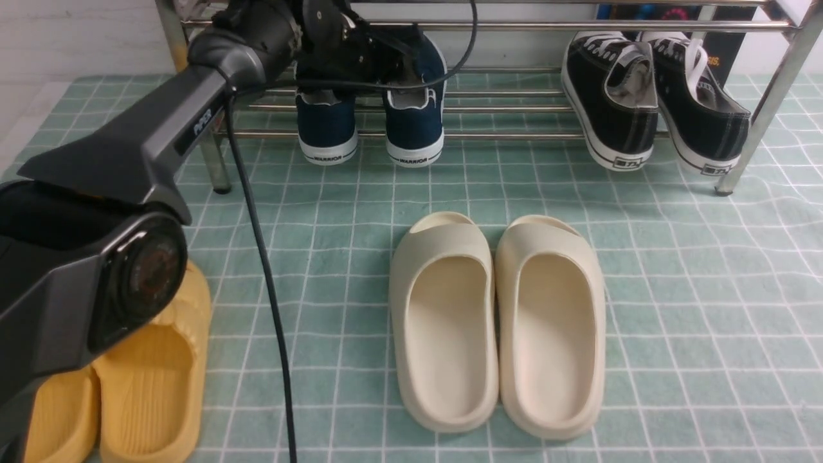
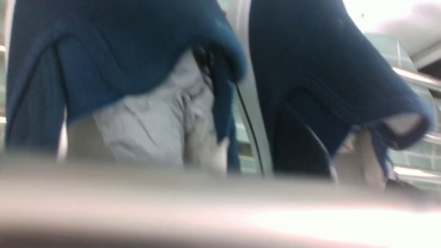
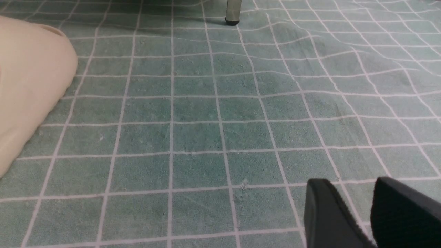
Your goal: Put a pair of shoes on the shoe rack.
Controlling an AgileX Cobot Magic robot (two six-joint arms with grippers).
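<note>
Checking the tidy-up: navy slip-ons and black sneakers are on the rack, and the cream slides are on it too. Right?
No. The front view shows the cream slides on the mat in front of the shoe rack, not on it. The navy shoes and black sneakers are on the rack.

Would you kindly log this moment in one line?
navy shoes on shoe rack | left gripper at them, grip unclear | right gripper open, empty

floor: teal mat (image 1: 643, 289), white grid lines, rippled at right | back wall (image 1: 77, 32): white
</note>
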